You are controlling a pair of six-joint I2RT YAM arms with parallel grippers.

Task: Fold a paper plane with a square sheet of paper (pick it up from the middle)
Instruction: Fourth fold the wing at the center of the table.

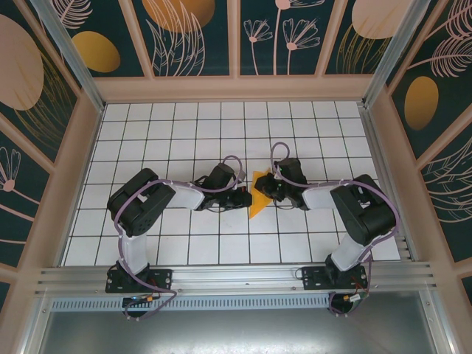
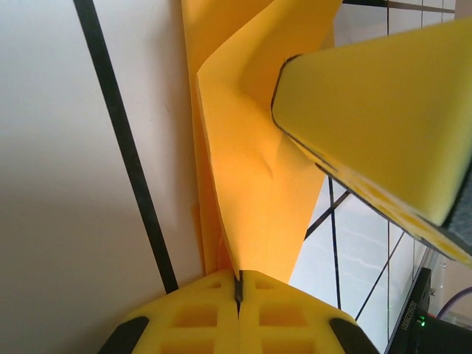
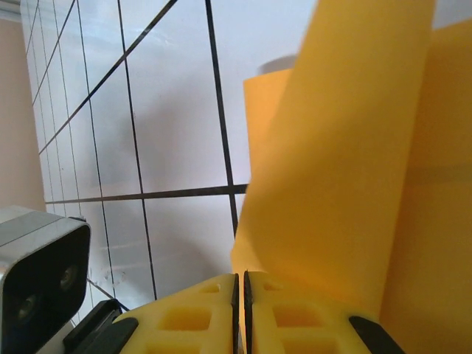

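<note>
While left end effector (image 2: 238,274) pinches paper plane, right end effector (image 3: 241,276) part open beside it | table (image 2: 74,184) beneath

The paper (image 1: 257,199) is plain orange-yellow, the table (image 1: 184,133) white with black gridlines.

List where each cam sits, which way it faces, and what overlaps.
Top external: fixed above and behind the arms, looking down on the tiled table. Both arms are in view, bases at the bottom, with left fingers and right fingers meeting at the paper.
Left wrist: looks along the left fingers, shut on the paper. Another yellow finger crosses upper right, probably the right arm's.
Right wrist: looks along the right fingers, part open, at the paper and table.
Shared: all three views show the paper and grid tiles.
</note>
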